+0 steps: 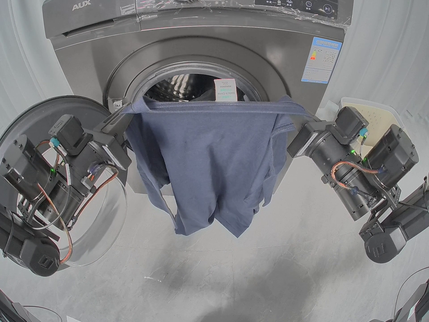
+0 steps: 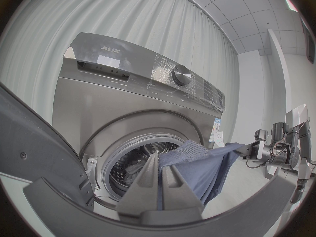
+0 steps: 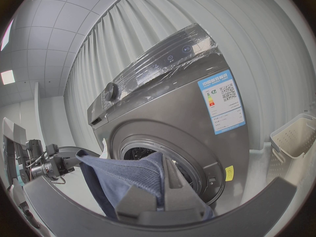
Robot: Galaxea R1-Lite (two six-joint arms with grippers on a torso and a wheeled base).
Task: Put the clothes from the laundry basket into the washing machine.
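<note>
A dark blue shirt (image 1: 210,157) hangs stretched between both grippers in front of the grey washing machine (image 1: 196,32). Its top edge runs level across the open drum mouth (image 1: 183,88), and the rest droops toward the floor. My left gripper (image 1: 127,112) is shut on the shirt's left corner, seen close up as the left gripper (image 2: 160,168) pinching blue cloth (image 2: 197,162). My right gripper (image 1: 306,115) is shut on the right corner, and the right gripper (image 3: 162,171) clamps the blue cloth (image 3: 131,175). The cream laundry basket (image 1: 380,117) stands right of the machine.
The machine's round door (image 1: 58,112) is swung open to the left, behind my left arm. Grey floor (image 1: 214,269) spreads below the hanging shirt. White curtains (image 1: 393,45) close off the space behind and beside the machine. The basket (image 3: 293,142) sits close to the machine's right side.
</note>
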